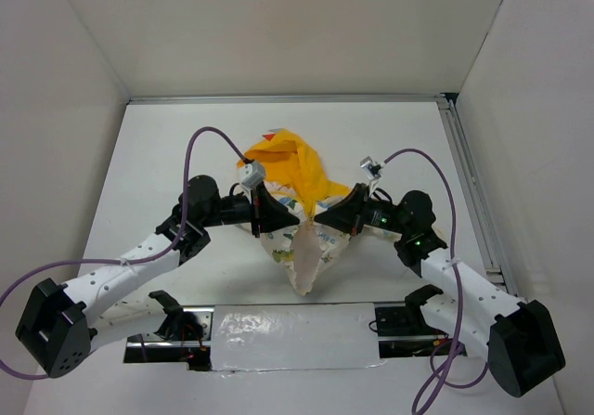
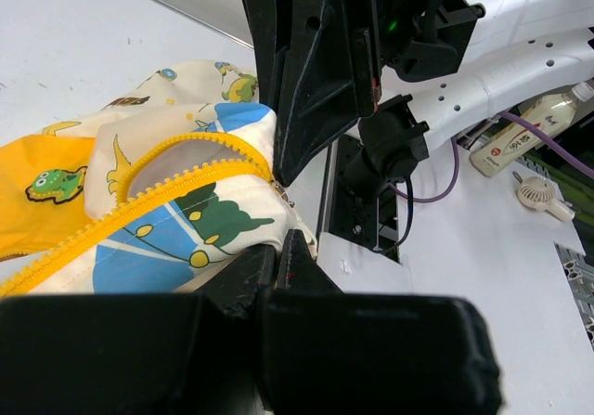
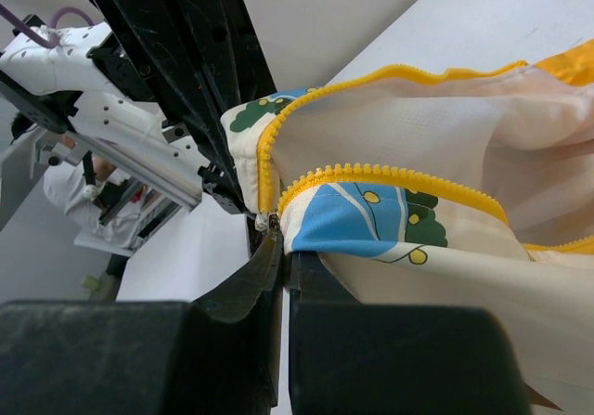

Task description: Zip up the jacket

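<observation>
Two hands grip the jacket [image 1: 304, 248] in the middle of the frame. The left hand [image 1: 283, 215] and right hand [image 1: 332, 216] are both pinched tight on it. Its open yellow zip [image 3: 390, 175] starts by the right hand and runs to the upper right.

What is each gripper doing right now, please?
Left gripper: closed on the jacket, at its bottom edge.
Right gripper: closed on the jacket at the zipper's lower end.

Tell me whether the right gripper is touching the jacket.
Touching. The right wrist view shows the right gripper closed on the jacket at its lower edge, beside the yellow zipper teeth.
</observation>
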`<act>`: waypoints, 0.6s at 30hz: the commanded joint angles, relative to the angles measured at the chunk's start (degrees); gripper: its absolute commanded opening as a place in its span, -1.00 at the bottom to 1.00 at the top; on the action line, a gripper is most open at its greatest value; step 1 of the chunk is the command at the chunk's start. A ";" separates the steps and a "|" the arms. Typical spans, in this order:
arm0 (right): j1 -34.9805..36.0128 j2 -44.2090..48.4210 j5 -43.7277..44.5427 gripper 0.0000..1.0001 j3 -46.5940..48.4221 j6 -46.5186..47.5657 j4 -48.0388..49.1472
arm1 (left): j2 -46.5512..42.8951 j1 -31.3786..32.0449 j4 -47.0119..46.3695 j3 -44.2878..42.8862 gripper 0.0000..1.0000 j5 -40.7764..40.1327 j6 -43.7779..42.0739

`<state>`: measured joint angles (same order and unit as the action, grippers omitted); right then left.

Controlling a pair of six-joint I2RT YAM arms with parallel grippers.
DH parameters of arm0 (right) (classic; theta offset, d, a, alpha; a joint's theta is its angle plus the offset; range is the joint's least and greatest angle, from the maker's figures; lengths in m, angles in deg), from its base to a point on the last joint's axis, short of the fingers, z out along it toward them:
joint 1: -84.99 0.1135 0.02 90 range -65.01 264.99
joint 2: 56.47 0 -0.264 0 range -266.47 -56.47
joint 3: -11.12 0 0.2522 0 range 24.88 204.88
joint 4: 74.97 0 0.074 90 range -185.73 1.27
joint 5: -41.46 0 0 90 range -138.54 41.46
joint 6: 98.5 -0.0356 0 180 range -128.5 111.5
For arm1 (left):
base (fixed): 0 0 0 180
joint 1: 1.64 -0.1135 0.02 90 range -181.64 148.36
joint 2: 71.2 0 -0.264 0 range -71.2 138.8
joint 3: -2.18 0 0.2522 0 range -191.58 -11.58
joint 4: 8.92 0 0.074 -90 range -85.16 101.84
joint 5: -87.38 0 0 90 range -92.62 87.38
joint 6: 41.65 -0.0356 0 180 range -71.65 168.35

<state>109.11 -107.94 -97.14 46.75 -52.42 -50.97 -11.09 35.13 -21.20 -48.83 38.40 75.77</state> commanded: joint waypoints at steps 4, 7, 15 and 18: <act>0.05 0.31 -2.02 -1.00 2.65 -1.34 6.71 | 0.00 -0.30 -5.34 -0.71 -1.00 1.18 0.09; 0.14 0.31 -2.55 -1.00 2.83 -1.52 6.72 | -0.18 -0.30 -4.98 -0.54 -1.00 0.82 0.27; 0.23 0.48 -2.47 -1.00 3.36 1.29 1.53 | -0.35 -0.30 -4.46 -0.45 -1.00 0.21 0.27; 0.14 0.57 -2.64 -1.00 3.27 1.56 1.00 | -0.61 -0.30 -4.54 -0.10 -1.00 -0.15 0.18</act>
<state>109.11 -108.11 -98.78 46.79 -52.11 -50.84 -10.98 35.13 -21.33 -48.79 38.11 75.94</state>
